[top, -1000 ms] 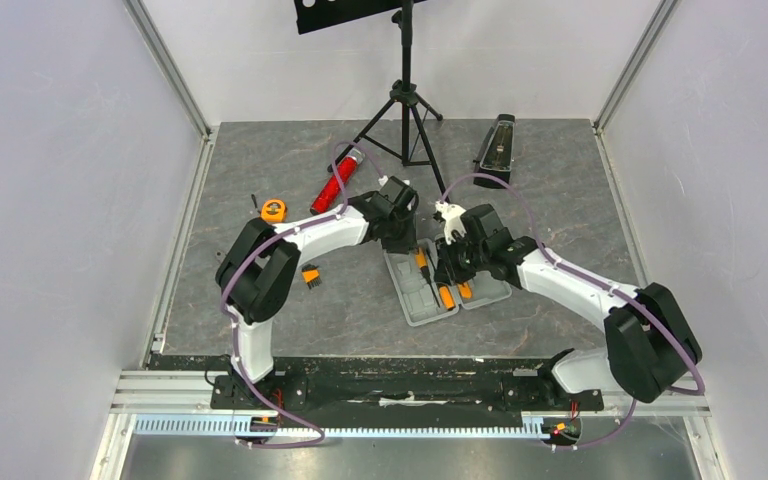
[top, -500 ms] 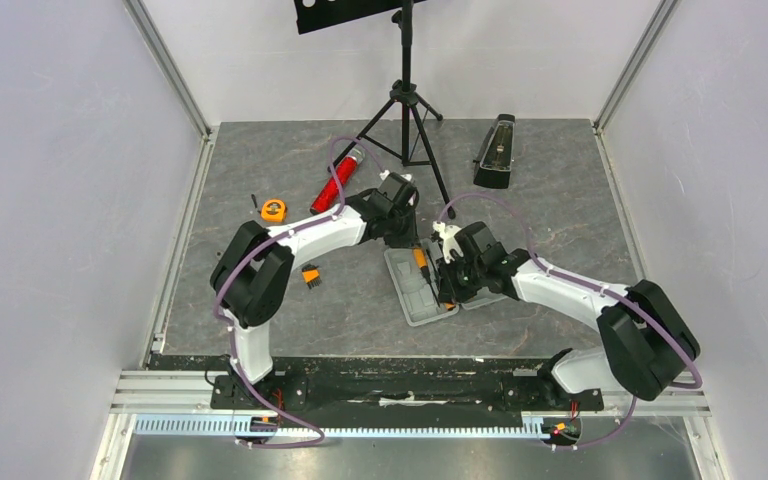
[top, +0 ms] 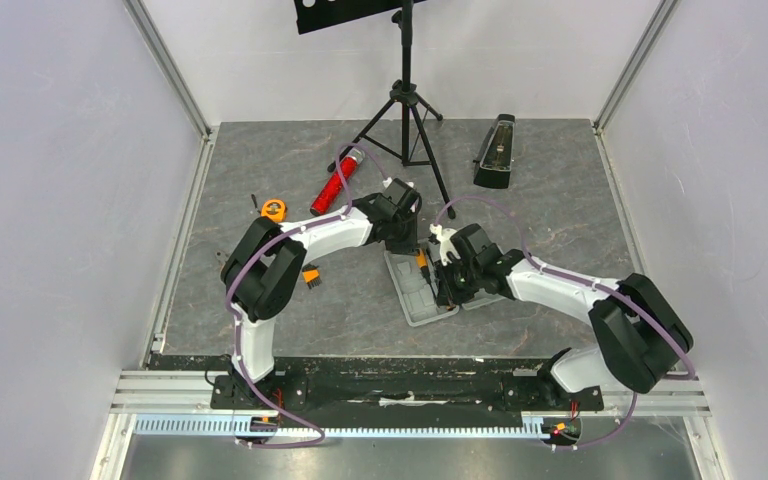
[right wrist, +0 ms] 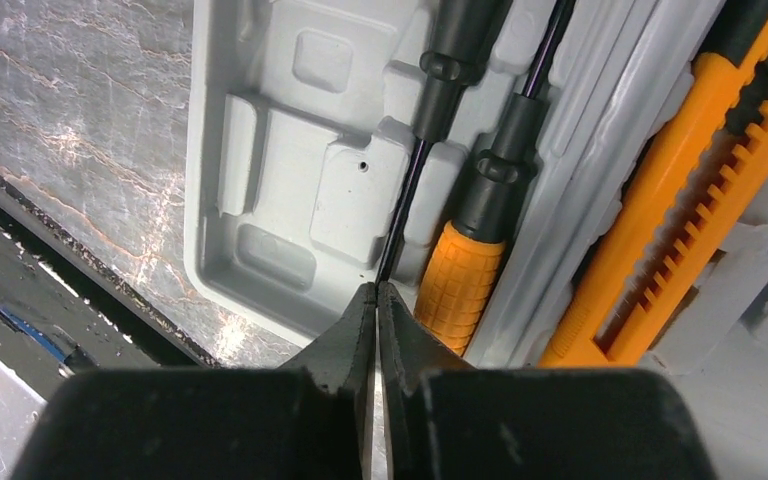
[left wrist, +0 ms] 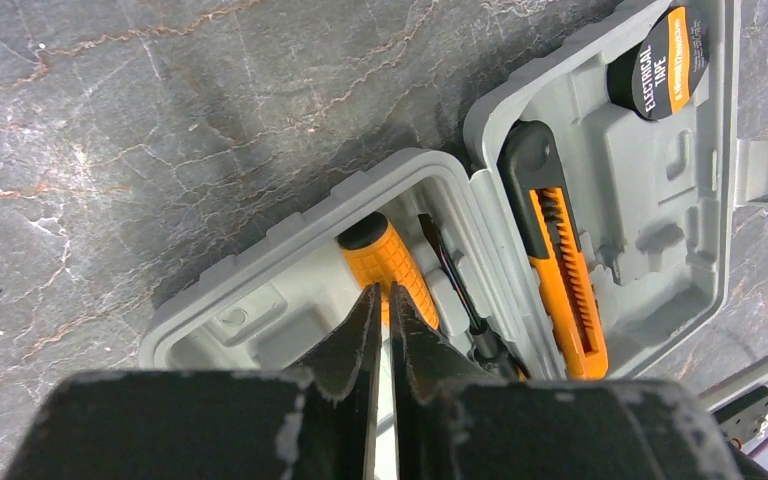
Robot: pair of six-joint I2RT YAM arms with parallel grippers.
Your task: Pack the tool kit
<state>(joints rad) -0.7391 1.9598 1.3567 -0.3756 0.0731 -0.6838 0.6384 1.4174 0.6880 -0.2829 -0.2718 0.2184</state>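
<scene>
**Grey marbled desk, tool case open at centre, both claws closed over it**

White walls close in a grey marbled desk (top: 560, 220). Far left on it lies the round orange tape measure (top: 273, 209), well apart from the case. A small orange-and-black tool (top: 310, 275) sits nearer, beside the left arm's elbow. A red glittery cylinder (top: 337, 183) lies slantwise behind that arm, and a black tripod stand (top: 407, 100) rises at the back.

The grey case (top: 422, 298) lies open and flat at mid-desk, both arms bent in over it.

The left claw (left wrist: 381, 300) hangs above the left half of the case. Its fingers are drawn nearly together with only a sliver of gap and nothing between them. Their tips stand over an orange-handled screwdriver (left wrist: 385, 270) seated in its recess. In the other half lie an orange-and-black knife (left wrist: 560, 290) and a black roll marked electrical tape (left wrist: 660, 60).

The right claw (right wrist: 376, 295) is low over the near end of the case, its fingers pressed together. Their tips meet just at the end of a thin black shaft (right wrist: 401, 215) lying in the tray. Whether they pinch it cannot be told.

Far right at the back stands a black wedge-shaped metronome (top: 496, 150), well apart from everything else.
</scene>
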